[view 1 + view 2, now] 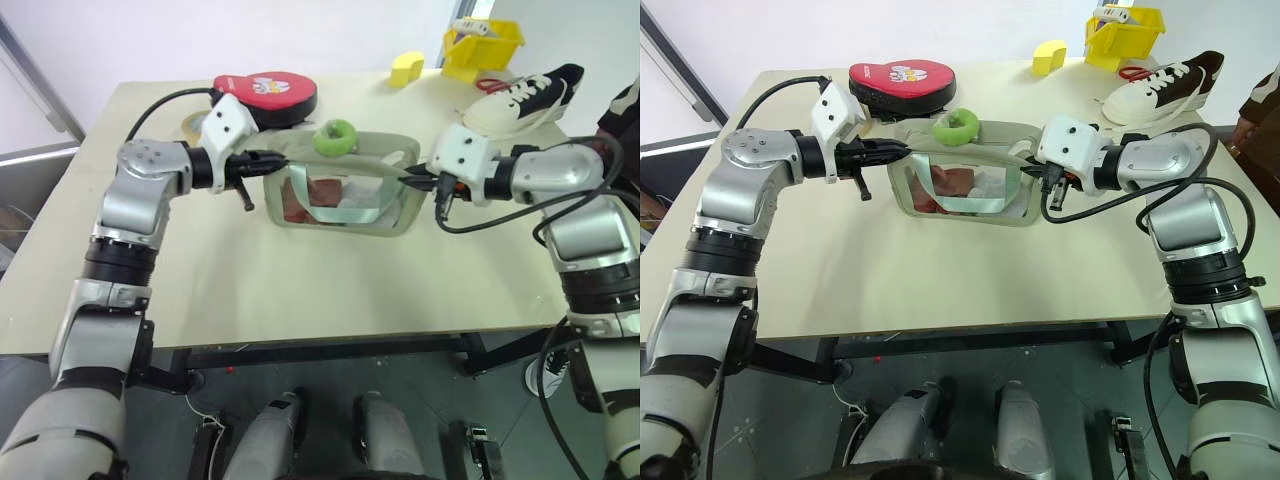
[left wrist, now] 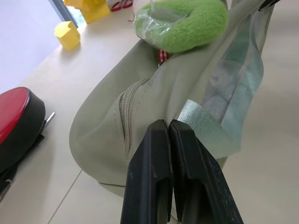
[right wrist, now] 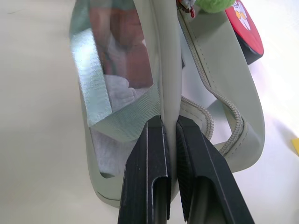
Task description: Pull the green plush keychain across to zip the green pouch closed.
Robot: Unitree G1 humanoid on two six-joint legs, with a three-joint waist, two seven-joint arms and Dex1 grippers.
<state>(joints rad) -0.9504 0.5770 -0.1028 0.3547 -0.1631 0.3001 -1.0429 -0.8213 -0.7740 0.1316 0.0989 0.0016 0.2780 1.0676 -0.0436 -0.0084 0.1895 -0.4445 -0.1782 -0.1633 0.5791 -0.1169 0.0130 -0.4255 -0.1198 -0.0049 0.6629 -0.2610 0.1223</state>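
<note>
While both grippers (image 1: 272,158) (image 1: 415,178) pinch the green pouch (image 1: 345,215), its contents look like blurred cloth.

Fuzzy, matt pile on the lime-green ring-shaped plush keychain (image 2: 187,23), with a shiny strip of clear tape across it. The pale sage-green zip pouch (image 2: 140,102) looks like smooth, matt leatherette, its woven zipper tape ribbed, its clear plastic window (image 3: 121,51) glossy and glinting. Black plastic fingers (image 2: 149,177) with a dull sheen. The cream tabletop (image 1: 300,290) is smooth and matt.
</note>
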